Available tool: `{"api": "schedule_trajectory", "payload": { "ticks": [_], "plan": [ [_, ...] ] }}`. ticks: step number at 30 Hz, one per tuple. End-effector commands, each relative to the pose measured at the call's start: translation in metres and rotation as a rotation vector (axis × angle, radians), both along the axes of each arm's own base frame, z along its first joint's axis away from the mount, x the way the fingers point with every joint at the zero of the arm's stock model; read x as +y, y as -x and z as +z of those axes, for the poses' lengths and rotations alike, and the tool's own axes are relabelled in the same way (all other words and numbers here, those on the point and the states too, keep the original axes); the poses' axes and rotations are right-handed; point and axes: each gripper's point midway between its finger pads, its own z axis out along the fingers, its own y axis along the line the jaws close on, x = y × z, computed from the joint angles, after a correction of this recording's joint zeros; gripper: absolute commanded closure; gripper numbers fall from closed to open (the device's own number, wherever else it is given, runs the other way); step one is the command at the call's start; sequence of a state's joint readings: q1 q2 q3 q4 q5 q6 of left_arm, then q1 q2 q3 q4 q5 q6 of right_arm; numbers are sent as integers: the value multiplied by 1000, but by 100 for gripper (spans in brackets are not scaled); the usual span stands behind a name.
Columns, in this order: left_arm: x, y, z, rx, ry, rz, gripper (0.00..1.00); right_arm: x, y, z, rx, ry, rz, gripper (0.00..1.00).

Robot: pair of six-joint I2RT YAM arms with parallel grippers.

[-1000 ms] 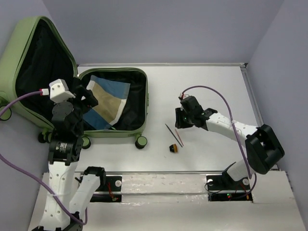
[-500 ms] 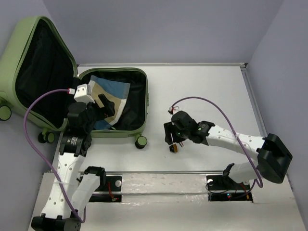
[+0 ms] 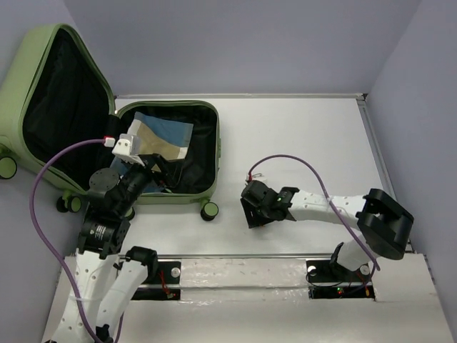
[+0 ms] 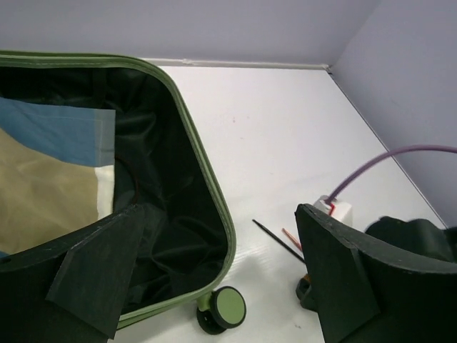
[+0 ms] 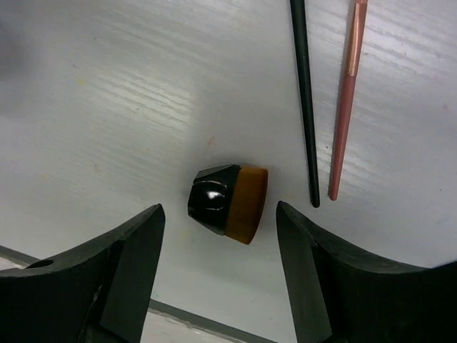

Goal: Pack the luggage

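Three lilac walls (image 3: 243, 43); white table (image 3: 307, 132) bears luggage (image 3: 64, 107).

A: What colour is the luggage (image 3: 78, 107)?
B: Pale green shell, black lining; its wheel (image 4: 227, 309) is black with a green hub
A: And the cloth (image 3: 168, 136) inside?
B: Plain blocks of blue, tan and cream
A: The bits on the white table (image 3: 307, 136)?
B: A small piece (image 5: 227, 200), glossy black with an orange-brown end; a thin black stick (image 5: 303, 100); a coppery pink stick (image 5: 345, 107)
A: Anything else?
B: The cable (image 4: 400, 152) is purple, the walls (image 3: 250, 43) pale lilac
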State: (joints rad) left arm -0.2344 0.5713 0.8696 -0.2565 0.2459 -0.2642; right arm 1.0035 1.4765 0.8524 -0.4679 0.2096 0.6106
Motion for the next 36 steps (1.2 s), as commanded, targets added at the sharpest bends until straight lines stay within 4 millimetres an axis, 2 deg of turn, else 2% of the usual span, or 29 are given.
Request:
{"api": "schedule_trajectory", "payload": {
  "ticks": [1, 6, 7, 8, 10, 14, 15, 17, 18, 21, 22, 23, 24, 25, 26, 27, 28, 30, 31, 32, 34, 35, 36],
  "plan": [
    [-23, 21, 3, -61, -5, -164, 1, 1, -7, -5, -14, 44, -56, 34],
    [-50, 52, 1, -125, 33, -371, 1, 6, -10, -14, -9, 75, -75, 43],
    [-58, 60, -6, -114, 43, -438, 1, 6, -10, -15, -9, 79, -78, 52],
    [-61, 65, -3, -142, 49, -468, 1, 8, -8, -16, -8, 83, -77, 58],
    [-65, 67, -10, -137, 50, -492, 1, 8, -8, -14, -20, 91, -85, 63],
    [-66, 71, -13, -170, 55, -505, 1, 13, -4, 10, -56, 62, -80, 68],
    [-66, 73, -11, -184, 52, -508, 1, 20, -7, 28, -78, 18, -73, 68],
    [-62, 70, -8, -199, 48, -473, 1, 27, -12, 47, -111, -24, -59, 68],
    [-59, 70, -6, -207, 43, -457, 1, 38, -21, 68, -150, -68, -56, 69],
    [-55, 69, -4, -212, 44, -424, 1, 59, -47, 104, -265, -73, -18, 69],
    [-53, 69, -2, -217, 42, -414, 1, 81, -64, 143, -341, -125, 6, 69],
    [-51, 68, -2, -213, 41, -396, 1, 94, -78, 141, -373, -94, 12, 70],
    [-48, 66, -1, -212, 41, -377, 1, 104, -91, 151, -407, -99, 13, 70],
    [-42, 63, 1, -218, 47, -327, 1, 124, -109, 188, -474, -160, 16, 71],
    [-38, 60, 0, -207, 49, -295, 1, 142, -120, 179, -462, -163, 43, 71],
    [-34, 59, 1, -209, 53, -269, 1, 151, -133, 186, -471, -199, 46, 72],
    [-26, 54, 2, -202, 57, -212, 1, 177, -145, 199, -480, -274, 71, 68],
    [-13, 48, 1, -185, 68, -119, 1, 192, -160, 202, -475, -316, 72, 45],
    [-3, 44, 0, -174, 75, -57, 1, 194, -170, 202, -465, -331, 63, 24],
    [12, 36, -4, -140, 91, 47, 1, 202, -170, 206, -442, -371, 84, 17],
    [16, 32, -8, -123, 93, 80, 1, 190, -177, 206, -422, -391, 47, 14],
    [14, 33, -7, -130, 93, 67, 1, 176, -178, 187, -404, -351, 25, 16],
    [12, 33, -8, -131, 92, 54, 1, 162, -176, 203, -427, -371, 4, 17]
  ]
}}
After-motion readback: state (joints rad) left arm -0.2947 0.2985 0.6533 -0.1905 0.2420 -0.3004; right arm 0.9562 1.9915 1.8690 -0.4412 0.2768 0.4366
